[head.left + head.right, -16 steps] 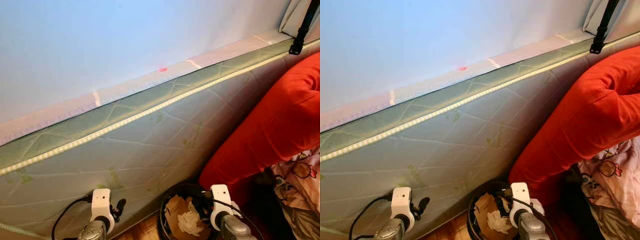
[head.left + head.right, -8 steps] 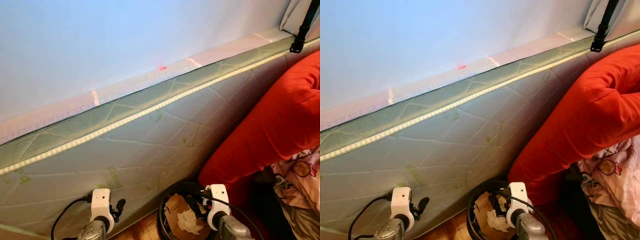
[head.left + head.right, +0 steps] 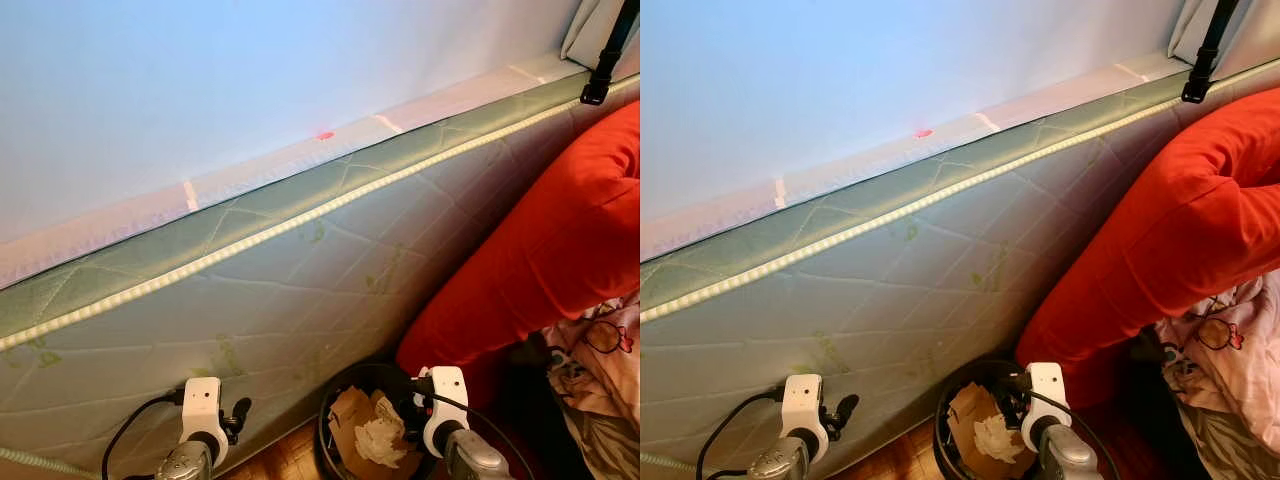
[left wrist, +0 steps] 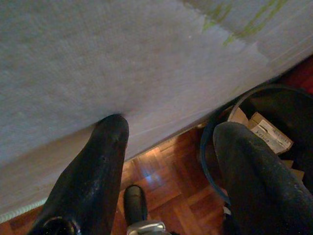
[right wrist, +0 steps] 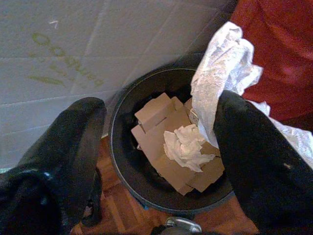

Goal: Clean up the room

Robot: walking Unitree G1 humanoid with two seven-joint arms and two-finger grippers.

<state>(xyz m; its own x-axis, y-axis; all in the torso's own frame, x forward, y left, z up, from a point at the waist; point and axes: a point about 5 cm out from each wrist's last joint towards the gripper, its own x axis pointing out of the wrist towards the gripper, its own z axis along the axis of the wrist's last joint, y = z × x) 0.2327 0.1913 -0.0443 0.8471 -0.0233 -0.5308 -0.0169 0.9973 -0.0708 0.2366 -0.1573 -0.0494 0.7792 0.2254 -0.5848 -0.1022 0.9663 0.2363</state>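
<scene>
- In the left eye view, a green quilted mattress is being seen propped on its side against a pale wall, with a red cushion leaning at its right end. A round black bin is standing on the wooden floor at the mattress's lower edge, holding cardboard and crumpled white paper. The right arm's wrist is being held above the bin's right rim, and the left arm's wrist is being held to the bin's left, before the mattress face. Neither claw's opening can be told from here.
- In the right eye view, the same scene is being shown, with patterned bedding being made out more fully beneath the cushion at the right edge.
- In the left wrist view, the left gripper is being held with its fingers apart and nothing between them, close to the mattress's lower edge, over the floor; the bin's rim is being seen beside one finger.
- In the right wrist view, the right gripper is being held above the bin with its fingers spread wide. A crumpled white plastic wrapper is resting against one finger, above the bin's rim; the other finger is touching nothing.
</scene>
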